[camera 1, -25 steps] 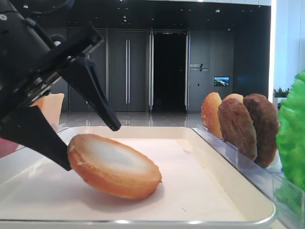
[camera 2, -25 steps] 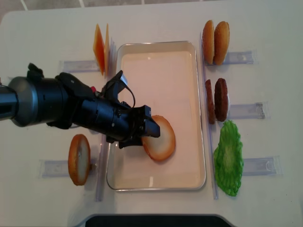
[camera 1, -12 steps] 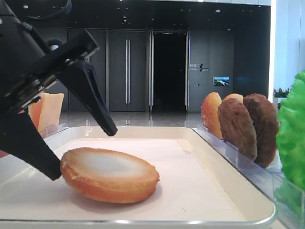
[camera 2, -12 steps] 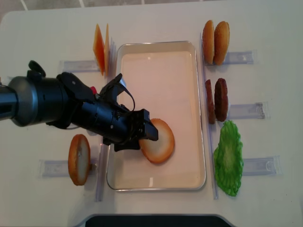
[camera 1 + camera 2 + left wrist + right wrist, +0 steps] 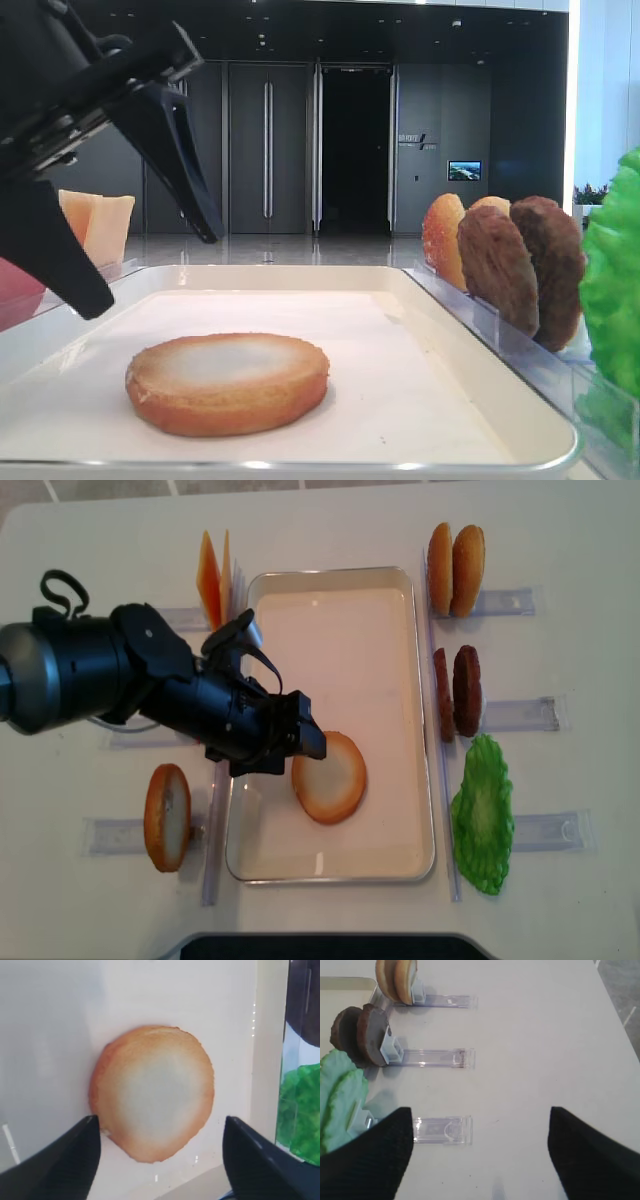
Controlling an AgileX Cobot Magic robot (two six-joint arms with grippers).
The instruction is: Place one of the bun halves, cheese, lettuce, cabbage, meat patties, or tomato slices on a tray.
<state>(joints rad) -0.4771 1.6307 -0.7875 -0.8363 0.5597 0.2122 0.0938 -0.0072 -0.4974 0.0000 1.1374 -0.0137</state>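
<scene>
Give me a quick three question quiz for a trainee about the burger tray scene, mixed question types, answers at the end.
1. True or false: the bun half lies flat on the tray, pale face up.
2. The left gripper has jaws that are: A) shut on the bun half, B) open and clear of it, C) shut on nothing.
3. Fill in: in the overhead view, the two meat patties stand in a holder between the spare bun halves and the ____.

Key: 1 true; 2 B; 3 lettuce.
</scene>
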